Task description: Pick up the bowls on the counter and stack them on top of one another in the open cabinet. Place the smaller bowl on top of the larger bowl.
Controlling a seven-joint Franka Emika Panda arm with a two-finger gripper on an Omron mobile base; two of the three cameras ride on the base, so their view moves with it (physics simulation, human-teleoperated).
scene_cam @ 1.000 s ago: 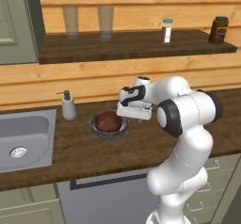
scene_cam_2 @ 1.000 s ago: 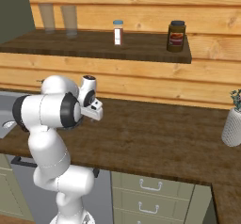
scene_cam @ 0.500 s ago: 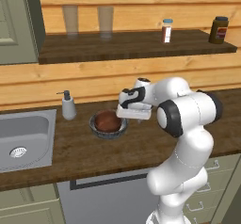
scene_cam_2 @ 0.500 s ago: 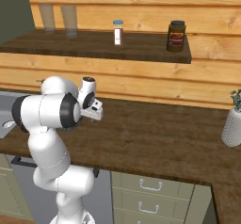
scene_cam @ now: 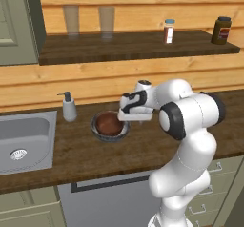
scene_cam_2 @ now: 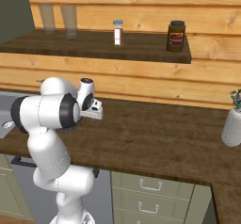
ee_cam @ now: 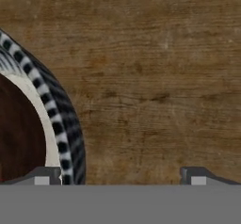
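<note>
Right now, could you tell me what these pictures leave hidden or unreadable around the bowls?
- Left base view: gripper fingers hidden behind the hand.
- Right base view: bowls hidden behind the arm.
- Hand view: larger bowl and smaller bowl cut off by the left edge.
- Jar label: too small to read.

What my cameras cut off or hide

In my hand view the wide ribbed grey-blue bowl [ee_cam: 66, 124] and the glossy reddish-brown bowl [ee_cam: 19, 138] inside it run off the left edge, so I see only a slice of each. In my left base view the white wrist covers the grey bowl's right rim, the grey steel sink [scene_cam: 24, 142] is cropped at the left, and the grey-green panelled cabinet door [scene_cam: 16, 25] is cut by the top-left corner. The small white-labelled jar [scene_cam: 168, 31] has print too small for me to read.
</note>
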